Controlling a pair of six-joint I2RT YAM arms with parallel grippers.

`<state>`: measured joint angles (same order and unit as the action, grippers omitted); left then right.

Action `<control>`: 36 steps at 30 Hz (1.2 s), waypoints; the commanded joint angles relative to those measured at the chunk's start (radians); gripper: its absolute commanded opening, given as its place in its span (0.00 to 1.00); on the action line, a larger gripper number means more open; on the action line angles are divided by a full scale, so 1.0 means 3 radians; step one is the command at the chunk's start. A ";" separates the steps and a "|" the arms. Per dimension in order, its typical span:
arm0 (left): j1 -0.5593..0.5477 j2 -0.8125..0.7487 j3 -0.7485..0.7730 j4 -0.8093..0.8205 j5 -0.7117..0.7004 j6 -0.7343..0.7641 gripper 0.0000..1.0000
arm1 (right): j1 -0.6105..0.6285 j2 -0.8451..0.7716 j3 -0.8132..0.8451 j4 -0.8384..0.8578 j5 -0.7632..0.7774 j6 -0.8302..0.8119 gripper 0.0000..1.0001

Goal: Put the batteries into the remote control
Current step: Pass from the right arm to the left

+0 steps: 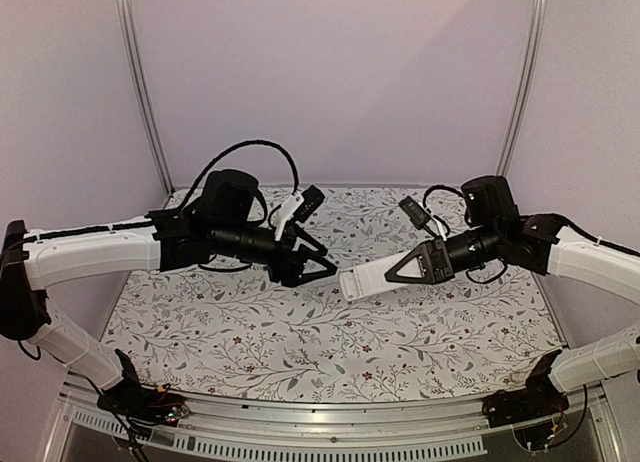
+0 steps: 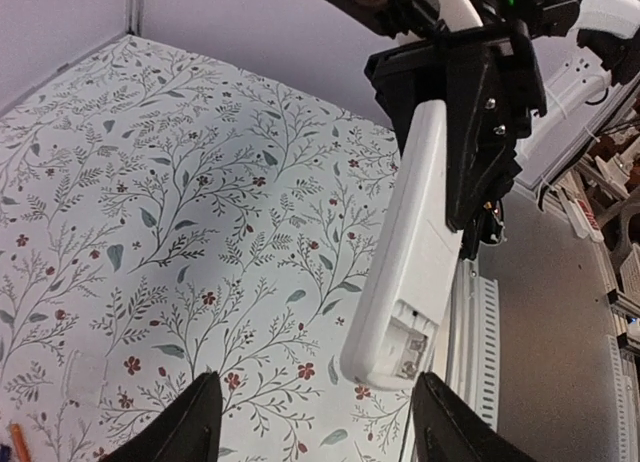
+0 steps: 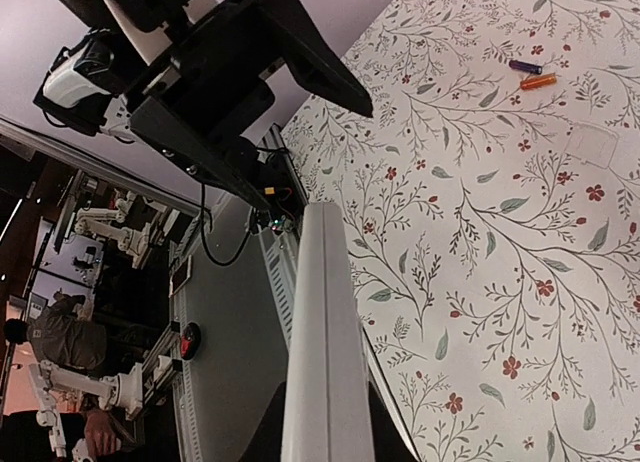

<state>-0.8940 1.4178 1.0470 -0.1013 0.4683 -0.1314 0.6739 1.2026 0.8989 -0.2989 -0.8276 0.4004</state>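
My right gripper (image 1: 396,273) is shut on the remote control (image 1: 366,279), a slim white handset held in the air over the table's middle and pointing left. In the left wrist view the remote control (image 2: 415,242) shows its white back, with the battery compartment (image 2: 410,347) open at its free end. My left gripper (image 1: 318,270) hangs open just left of that end, its dark fingers (image 2: 190,422) wide apart with nothing between them. An orange battery (image 3: 538,80) and a dark battery (image 3: 525,67) lie side by side on the cloth. The orange battery (image 2: 18,442) also shows at the left wrist view's bottom left corner.
A floral tablecloth (image 1: 300,332) covers the table. A faint pale rectangular piece (image 3: 595,142) lies flat on the cloth near the batteries. Black cables loop behind both wrists, and a metal rail (image 1: 300,422) runs along the near edge.
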 commanded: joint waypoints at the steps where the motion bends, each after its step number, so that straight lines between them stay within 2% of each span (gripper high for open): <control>1: -0.0087 0.0215 0.0173 -0.0044 0.0579 -0.0144 0.62 | 0.0138 0.0026 0.0241 -0.0409 -0.0218 -0.0500 0.00; 7: -0.0158 0.0331 0.0242 0.0026 0.0864 -0.0309 0.48 | 0.0162 0.0006 0.0321 -0.0460 -0.0193 -0.0609 0.00; 14: -0.0165 0.0370 0.0283 0.0065 0.0995 -0.0352 0.24 | 0.0166 -0.0049 0.0322 -0.0466 -0.0141 -0.0670 0.00; 22: -0.0165 0.0458 0.0278 0.0156 0.1108 -0.0421 0.15 | 0.0166 -0.0182 0.0235 -0.0119 -0.0152 -0.0454 0.00; 25: -0.0165 0.0458 0.0290 0.0134 0.1125 -0.0391 0.08 | 0.0167 -0.0171 0.0223 -0.0104 -0.0190 -0.0420 0.01; 28: -0.0165 0.0451 0.0350 -0.0038 0.1150 -0.0267 0.00 | 0.0170 -0.0161 0.0206 -0.0117 -0.0219 -0.0415 0.04; 33: -0.0163 0.0439 0.0390 -0.0163 0.1167 -0.0148 0.00 | 0.0170 -0.0162 0.0199 -0.0150 -0.0265 -0.0414 0.10; 36: -0.0160 0.0430 0.0428 -0.0285 0.1174 -0.0054 0.00 | 0.0166 -0.0145 0.0213 -0.0215 -0.0294 -0.0410 0.30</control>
<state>-0.9337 1.5326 1.1469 -0.1169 0.7975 -0.1833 0.7200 1.1698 0.9611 -0.4194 -0.9047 0.2874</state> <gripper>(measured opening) 0.129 0.222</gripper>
